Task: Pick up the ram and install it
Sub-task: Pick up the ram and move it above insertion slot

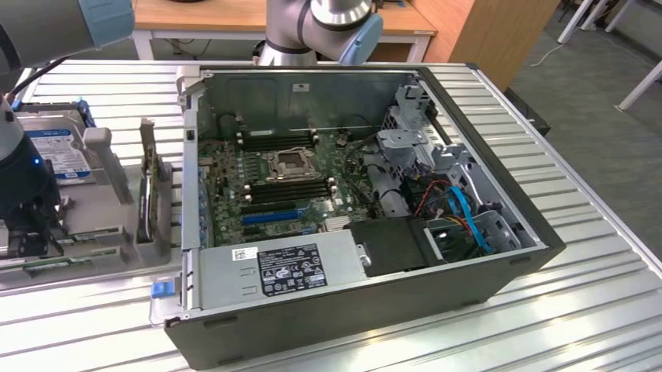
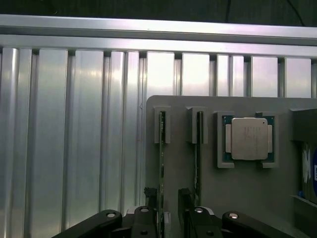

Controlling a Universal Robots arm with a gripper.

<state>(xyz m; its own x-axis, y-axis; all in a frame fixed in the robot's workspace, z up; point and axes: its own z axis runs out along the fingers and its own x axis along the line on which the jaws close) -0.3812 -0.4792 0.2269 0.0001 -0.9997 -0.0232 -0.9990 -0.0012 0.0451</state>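
Observation:
Two ram sticks stand on edge in slots of a grey fixture (image 2: 237, 198): one ram (image 2: 161, 148) and a second ram (image 2: 198, 148) beside it. My gripper (image 2: 166, 198) is open just over the fixture. Its two dark fingers (image 2: 184, 201) straddle the end of the first stick, with a gap left on one side. In the exterior view the gripper (image 1: 29, 240) hangs over the fixture (image 1: 104, 225) at that view's left, beside the open computer case (image 1: 362, 310). The motherboard's memory slots (image 1: 290, 190) lie inside the case next to the processor socket (image 1: 287, 163).
A square silver processor chip (image 2: 246, 139) sits in its own pocket on the fixture, and a hard drive with a blue label (image 1: 52, 147) stands at the fixture's far end. The case walls, a power supply (image 1: 279, 267) and cable bundles (image 1: 455, 209) surround the motherboard. Everything rests on a ribbed aluminium table (image 2: 74, 124).

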